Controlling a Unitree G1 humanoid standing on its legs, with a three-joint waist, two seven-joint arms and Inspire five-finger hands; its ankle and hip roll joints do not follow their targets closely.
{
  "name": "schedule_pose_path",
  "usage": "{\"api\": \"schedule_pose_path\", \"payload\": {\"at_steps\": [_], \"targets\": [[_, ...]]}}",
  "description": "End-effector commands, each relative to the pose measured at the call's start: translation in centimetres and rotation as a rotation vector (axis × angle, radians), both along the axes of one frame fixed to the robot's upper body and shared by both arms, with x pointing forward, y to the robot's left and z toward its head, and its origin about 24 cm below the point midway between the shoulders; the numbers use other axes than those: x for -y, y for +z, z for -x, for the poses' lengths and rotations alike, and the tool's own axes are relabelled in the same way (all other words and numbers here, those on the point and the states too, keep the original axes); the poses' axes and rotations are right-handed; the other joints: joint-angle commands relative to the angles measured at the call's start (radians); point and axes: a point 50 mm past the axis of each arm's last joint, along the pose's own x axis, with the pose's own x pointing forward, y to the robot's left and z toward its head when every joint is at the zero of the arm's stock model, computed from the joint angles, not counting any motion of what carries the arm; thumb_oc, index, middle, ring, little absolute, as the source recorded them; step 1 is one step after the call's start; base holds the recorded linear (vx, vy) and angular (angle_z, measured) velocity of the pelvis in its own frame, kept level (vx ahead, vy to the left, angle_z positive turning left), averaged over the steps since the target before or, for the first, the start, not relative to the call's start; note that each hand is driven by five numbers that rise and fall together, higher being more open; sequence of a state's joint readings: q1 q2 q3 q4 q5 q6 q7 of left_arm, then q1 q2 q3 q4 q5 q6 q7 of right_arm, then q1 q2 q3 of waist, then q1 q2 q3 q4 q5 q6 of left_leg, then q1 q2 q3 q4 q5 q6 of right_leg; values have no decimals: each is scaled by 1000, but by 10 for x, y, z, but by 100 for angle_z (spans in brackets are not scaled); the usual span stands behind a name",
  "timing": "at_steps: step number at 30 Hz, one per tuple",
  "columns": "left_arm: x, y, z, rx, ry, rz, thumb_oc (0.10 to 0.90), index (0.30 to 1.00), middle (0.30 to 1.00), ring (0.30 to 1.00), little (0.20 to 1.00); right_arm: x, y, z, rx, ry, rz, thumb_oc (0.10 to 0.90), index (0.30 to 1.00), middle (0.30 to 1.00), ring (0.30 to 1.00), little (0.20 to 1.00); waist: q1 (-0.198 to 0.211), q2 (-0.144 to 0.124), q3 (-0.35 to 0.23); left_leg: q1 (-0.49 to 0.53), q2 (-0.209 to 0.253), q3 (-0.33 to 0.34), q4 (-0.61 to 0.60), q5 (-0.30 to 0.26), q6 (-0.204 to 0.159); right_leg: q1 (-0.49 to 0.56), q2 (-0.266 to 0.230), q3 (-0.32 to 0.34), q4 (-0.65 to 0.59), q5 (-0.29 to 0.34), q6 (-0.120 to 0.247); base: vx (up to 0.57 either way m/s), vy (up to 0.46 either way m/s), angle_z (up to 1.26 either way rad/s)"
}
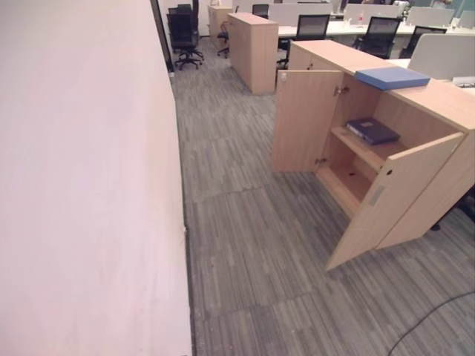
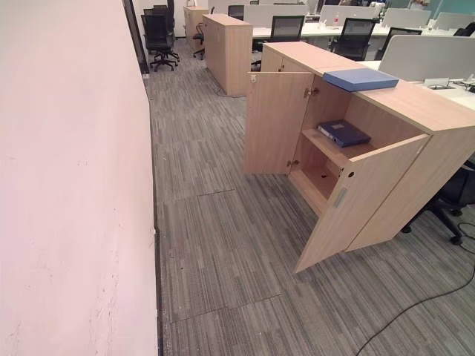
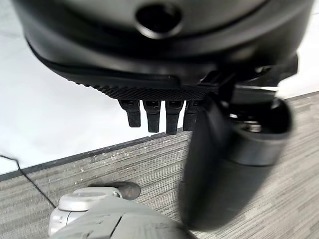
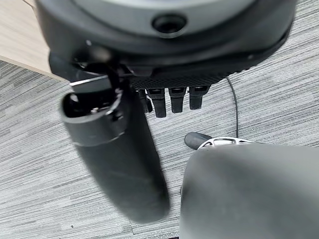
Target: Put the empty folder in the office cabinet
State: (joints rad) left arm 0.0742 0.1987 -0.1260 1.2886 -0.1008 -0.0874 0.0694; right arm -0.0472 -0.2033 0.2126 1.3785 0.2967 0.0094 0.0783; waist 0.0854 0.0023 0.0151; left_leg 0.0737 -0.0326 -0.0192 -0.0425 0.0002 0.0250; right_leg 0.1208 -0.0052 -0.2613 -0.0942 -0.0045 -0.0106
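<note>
Left eye view: dark blue folder (image 1: pixel 372 130) flat on cabinet (image 1: pixel 415 104) shelf.

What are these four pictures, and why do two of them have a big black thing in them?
They come from cameras on a walking robot. Two sit in its head like eyes, looking at a light wooden office cabinet with both doors open. A pale blue flat folder lies on top of it, and a dark blue binder lies on the upper shelf inside. The other two cameras sit on the robot's wrists. The big black things are its own hands: the left hand and the right hand. Both hang over the grey striped carpet, fingers relaxed, holding nothing.
</note>
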Motion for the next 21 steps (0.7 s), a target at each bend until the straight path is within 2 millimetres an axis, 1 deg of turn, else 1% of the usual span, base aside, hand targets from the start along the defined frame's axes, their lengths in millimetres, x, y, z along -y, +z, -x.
{"api": "schedule_pose_path", "payload": {"at_steps": [1, 8, 10, 14, 19, 20, 21], "targets": [[-11, 0, 14, -80, -36, -50, 800, 900, 900, 900, 900, -4, 2, -16, 32, 0, 0, 800, 900, 900, 900, 900, 26, -39, 11, 29, 5, -83, -45, -54, -42, -21, -62, -32, 7, 5, 106, 0, 0, 0], [-15, 1, 14, -75, -33, -91, 800, 900, 900, 900, 900, -5, 2, -15, 31, -8, 3, 800, 900, 900, 900, 900, 32, -41, 10, 34, 5, -88, -45, -57, -43, -15, -62, -34, 7, 1, 105, 0, 0, 0], [-19, 3, 11, -57, -67, -183, 800, 900, 900, 900, 900, -10, 1, -18, 40, -18, 14, 800, 900, 900, 900, 900, 36, -46, 9, 37, 5, -89, -45, -58, -44, -12, -61, -37, 7, -1, 106, 0, 0, 0], [-15, 1, 15, -65, -25, -148, 800, 900, 900, 900, 900, -9, 1, -18, 39, -31, 21, 800, 900, 900, 900, 900, 35, -45, 9, 39, 6, -86, -45, -58, -45, -11, -60, -35, 7, -2, 105, 0, 0, 0], [-9, -1, 23, -94, 5, -90, 800, 900, 900, 900, 900, -7, 1, -13, 23, -30, 11, 800, 900, 900, 900, 900, 29, -42, 8, 42, 8, -82, -45, -60, -43, -9, -59, -32, 7, -2, 104, 0, 0, 0], [-8, -2, 24, -101, 9, -75, 800, 900, 900, 900, 900, -7, 1, -13, 22, -26, 8, 800, 900, 900, 900, 900, 28, -41, 8, 42, 8, -82, -45, -61, -43, -10, -59, -31, 7, -1, 104, 0, 0, 0], [-4, -3, 30, -124, 35, -25, 800, 900, 900, 900, 900, -6, 1, -12, 20, -15, -1, 800, 900, 900, 900, 900, 25, -37, 7, 43, 9, -79, -45, -62, -43, -11, -59, -30, 7, -1, 104, 0, 0, 0]]}}
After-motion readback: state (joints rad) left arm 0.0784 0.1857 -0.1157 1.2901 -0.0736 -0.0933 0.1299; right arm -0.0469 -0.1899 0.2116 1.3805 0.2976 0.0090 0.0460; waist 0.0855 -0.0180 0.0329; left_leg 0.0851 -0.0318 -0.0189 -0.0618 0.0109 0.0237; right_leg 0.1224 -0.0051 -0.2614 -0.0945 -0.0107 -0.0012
